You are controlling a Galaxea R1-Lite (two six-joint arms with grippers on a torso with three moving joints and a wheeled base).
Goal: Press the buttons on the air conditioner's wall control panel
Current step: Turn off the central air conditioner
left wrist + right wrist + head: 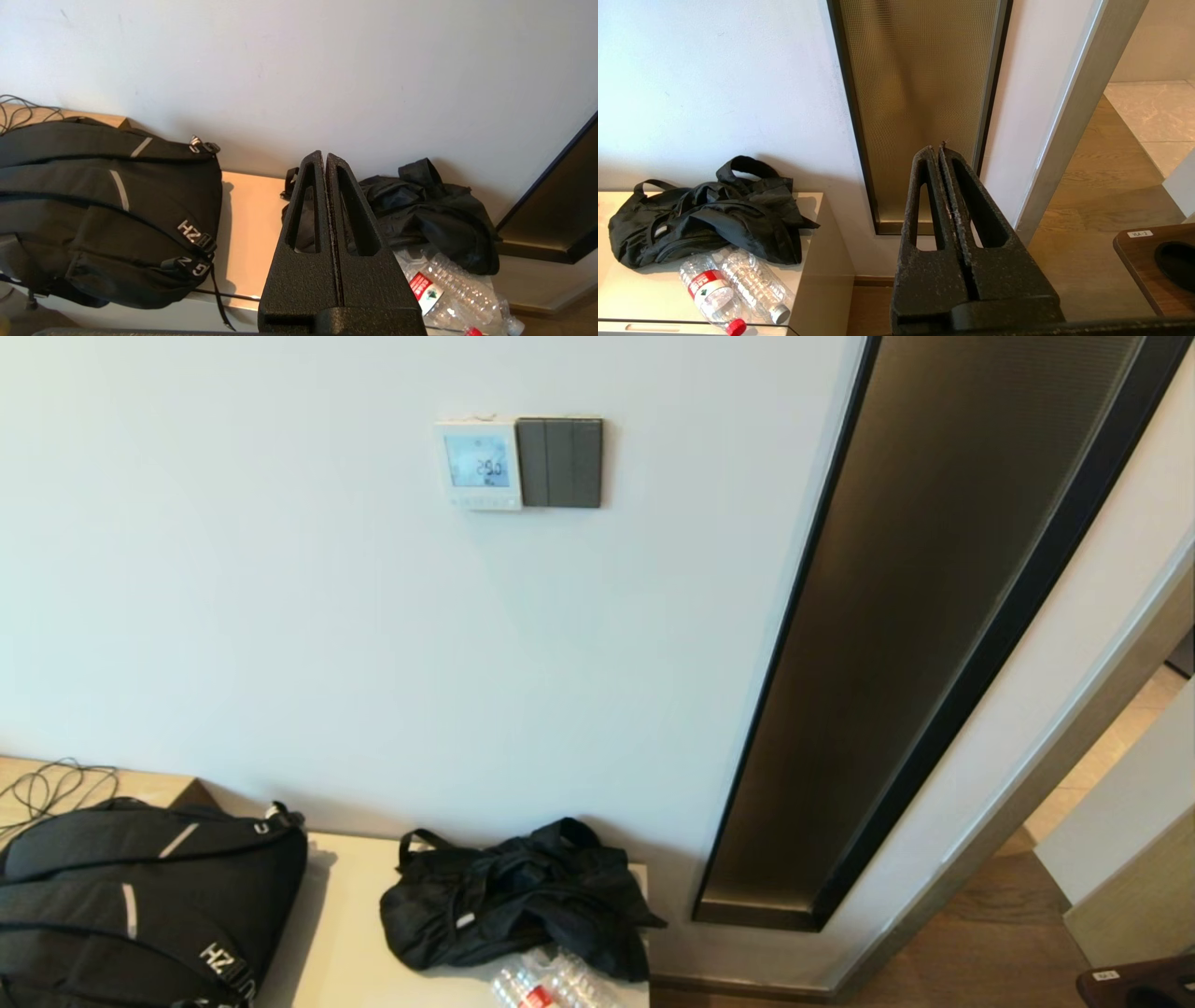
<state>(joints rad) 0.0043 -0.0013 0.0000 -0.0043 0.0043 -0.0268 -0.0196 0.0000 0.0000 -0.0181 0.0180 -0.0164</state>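
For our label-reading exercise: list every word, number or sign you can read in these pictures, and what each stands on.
"29.0": lit screen of the white wall control panel.
"HZ": white letters on the large black backpack; further letters unclear.
Red label on the clear plastic water bottle: too small to read.
White tag on the brown tabletop: blurred.

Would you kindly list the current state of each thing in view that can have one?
Control panel: screen lit, untouched.
Grey switch plate: on the wall, touching the panel's right edge.
Left gripper: shut, empty, low above the cabinet.
Right gripper: shut, empty, low before the glass strip.
Backpack: zipped, lying on the cabinet.
Small black bag: crumpled.
Water bottles: lying down, capped.
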